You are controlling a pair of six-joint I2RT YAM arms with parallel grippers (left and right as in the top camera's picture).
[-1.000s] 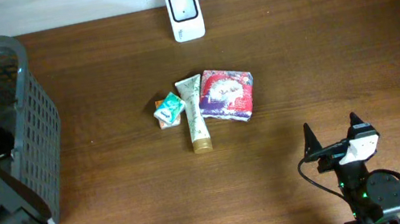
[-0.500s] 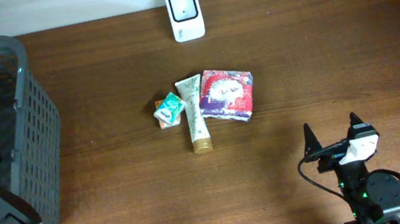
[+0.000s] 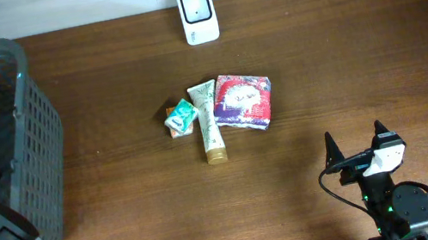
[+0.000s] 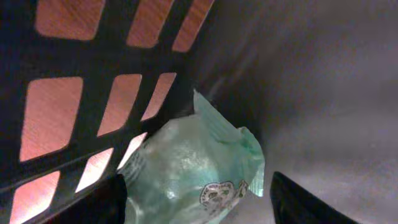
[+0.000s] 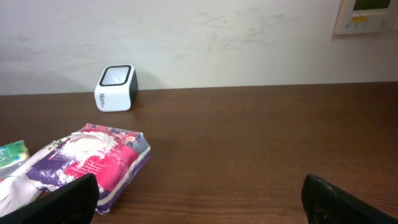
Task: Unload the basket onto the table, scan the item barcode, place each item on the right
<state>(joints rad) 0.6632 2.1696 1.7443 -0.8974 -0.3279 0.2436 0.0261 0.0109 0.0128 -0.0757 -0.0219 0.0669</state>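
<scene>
Deep inside the grey basket, my left gripper straddles a pale green crinkly bag. The left finger touches the bag; a narrow gap separates the bag from the right finger. The bag's lower part is cut off by the frame edge, and no barcode shows on it. The white barcode scanner stands at the table's far edge. My right gripper rests open and empty near the front right.
A small green packet, a cream tube and a pink and purple pack lie together mid-table. The basket's slotted wall stands close on the left of the bag. The pack lies ahead-left of the right gripper.
The left arm has sunk lower into the basket and shifted toward the front. Its jaws have narrowed around the green bag. The right arm has not moved.
</scene>
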